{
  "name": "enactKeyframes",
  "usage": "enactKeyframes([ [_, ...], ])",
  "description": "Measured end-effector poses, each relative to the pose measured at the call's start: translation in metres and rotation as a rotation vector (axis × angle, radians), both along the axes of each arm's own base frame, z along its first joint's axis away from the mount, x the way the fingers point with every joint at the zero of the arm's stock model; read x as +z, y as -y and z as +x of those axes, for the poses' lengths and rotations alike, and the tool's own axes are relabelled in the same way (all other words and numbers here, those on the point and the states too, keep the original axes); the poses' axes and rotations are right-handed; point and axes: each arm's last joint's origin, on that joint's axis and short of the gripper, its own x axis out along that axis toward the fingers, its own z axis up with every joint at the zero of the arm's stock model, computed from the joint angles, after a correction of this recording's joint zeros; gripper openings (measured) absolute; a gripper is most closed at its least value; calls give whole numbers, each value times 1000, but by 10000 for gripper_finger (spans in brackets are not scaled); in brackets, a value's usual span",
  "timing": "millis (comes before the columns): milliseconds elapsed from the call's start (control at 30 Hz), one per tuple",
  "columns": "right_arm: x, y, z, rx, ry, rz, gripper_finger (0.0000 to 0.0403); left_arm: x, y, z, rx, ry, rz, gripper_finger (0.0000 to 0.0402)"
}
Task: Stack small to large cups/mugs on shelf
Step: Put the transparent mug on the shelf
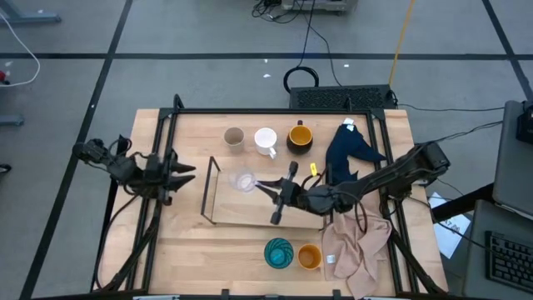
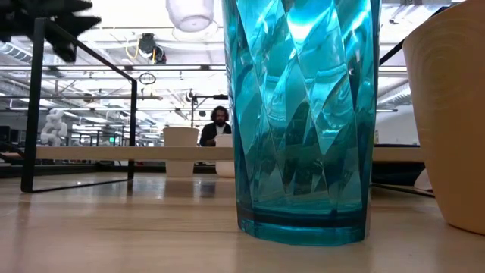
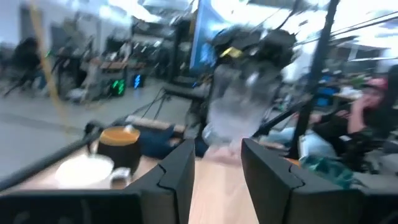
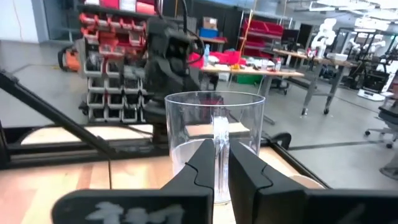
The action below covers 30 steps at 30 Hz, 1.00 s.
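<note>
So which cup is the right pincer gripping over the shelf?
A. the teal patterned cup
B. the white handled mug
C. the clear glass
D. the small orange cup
C: the right pincer pinches the handle of the clear glass, both fingers outside.

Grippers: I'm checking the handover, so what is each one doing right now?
Left gripper: open, holding nothing.
Right gripper: shut on the clear glass handle, over the shelf.
</note>
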Motion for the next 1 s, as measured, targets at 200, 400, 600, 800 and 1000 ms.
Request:
enactKeyframes([
  [200,4,4,-6,16,-48,8,9,17,2,-2,-44,159,162,134],
  [400,9,9,-12,31,-92,10,9,20,9,13,-3,102,244,155],
  [600,10,14,-13,48,-105,12,9,38,18,32,51,-8,226,259],
  [800,6,23,-10,130,-139,64,9,72,32,58,50,-164,302,299],
  [1000,0,28,-9,182,-196,78,9,106,43,86,54,-387,339,276],
])
